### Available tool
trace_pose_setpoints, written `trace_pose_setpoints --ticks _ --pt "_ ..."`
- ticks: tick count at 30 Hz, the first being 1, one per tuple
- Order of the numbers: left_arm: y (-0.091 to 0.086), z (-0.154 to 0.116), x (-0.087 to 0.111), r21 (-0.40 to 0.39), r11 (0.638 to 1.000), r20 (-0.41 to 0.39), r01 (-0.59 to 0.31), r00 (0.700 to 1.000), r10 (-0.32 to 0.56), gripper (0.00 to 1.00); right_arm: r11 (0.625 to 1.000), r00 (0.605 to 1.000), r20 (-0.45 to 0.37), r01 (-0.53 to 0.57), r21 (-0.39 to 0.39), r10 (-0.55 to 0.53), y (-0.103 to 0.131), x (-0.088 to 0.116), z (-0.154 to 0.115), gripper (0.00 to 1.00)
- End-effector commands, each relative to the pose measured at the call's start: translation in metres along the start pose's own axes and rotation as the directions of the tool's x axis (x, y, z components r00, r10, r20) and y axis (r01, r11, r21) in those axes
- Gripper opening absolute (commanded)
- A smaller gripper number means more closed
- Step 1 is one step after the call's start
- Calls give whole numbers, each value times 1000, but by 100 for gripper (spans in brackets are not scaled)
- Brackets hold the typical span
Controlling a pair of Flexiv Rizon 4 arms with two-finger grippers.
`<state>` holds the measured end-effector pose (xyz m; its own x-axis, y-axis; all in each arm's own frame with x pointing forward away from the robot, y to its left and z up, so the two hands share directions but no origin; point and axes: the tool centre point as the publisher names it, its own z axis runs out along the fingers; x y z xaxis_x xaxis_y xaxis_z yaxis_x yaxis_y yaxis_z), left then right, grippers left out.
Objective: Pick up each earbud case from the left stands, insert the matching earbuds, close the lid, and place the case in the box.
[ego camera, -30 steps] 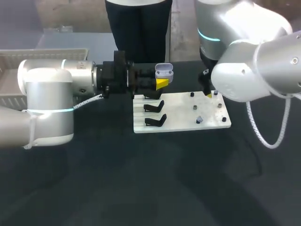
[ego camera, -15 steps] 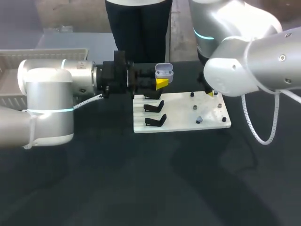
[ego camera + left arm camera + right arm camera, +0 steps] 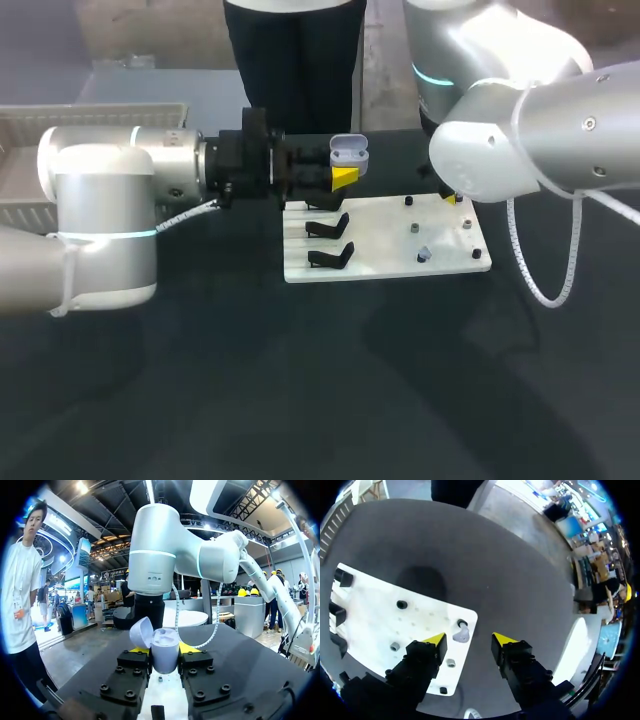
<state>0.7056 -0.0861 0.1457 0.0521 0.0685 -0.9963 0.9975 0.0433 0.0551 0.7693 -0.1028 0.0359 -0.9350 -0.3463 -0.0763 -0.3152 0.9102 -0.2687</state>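
My left gripper [image 3: 343, 177] is shut on a pale lavender earbud case [image 3: 348, 153], held upright with its lid open above the far edge of the white board [image 3: 385, 262]. In the left wrist view the case [image 3: 165, 649] sits between the yellow tips of the left gripper [image 3: 164, 652]. My right gripper [image 3: 448, 198] hangs over the board's far right corner. In the right wrist view the right gripper [image 3: 468, 639] is open, and a pale earbud [image 3: 461, 632] on its peg lies between the fingers, touching neither.
Three empty black stands [image 3: 327, 228] [image 3: 332, 257] sit on the board's left half. Small pegs with earbuds [image 3: 413, 229] [image 3: 424, 254] dot its right half. A white crate [image 3: 90, 115] stands at the far left. Dark tabletop surrounds the board.
My right arm has shifted left and down toward the board's far right corner, and its fingers have drawn closer together. The left arm and the case have not moved.
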Motion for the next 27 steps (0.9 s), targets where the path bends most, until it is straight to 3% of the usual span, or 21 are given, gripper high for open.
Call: trace_pose_setpoints --ticks 1,10,13,22,27 --pt "1 0 0 1 1000 1 0 1000 0 0 1000 1000 -9 0 -4 0 0 -5 4 49" --pt "1 0 0 1 1000 1 0 1000 0 0 1000 1000 -11 -2 -15 1 2 -6 3 48" --pt "1 0 0 1 1000 1 0 1000 0 0 1000 1000 -12 0 -17 0 3 -6 3 42" --pt "1 0 0 1 1000 1 0 1000 0 0 1000 1000 -12 8 -23 -8 7 -8 4 43" --pt "1 0 0 1 1000 1 0 1000 0 0 1000 1000 -14 9 -26 -10 8 -8 5 38"
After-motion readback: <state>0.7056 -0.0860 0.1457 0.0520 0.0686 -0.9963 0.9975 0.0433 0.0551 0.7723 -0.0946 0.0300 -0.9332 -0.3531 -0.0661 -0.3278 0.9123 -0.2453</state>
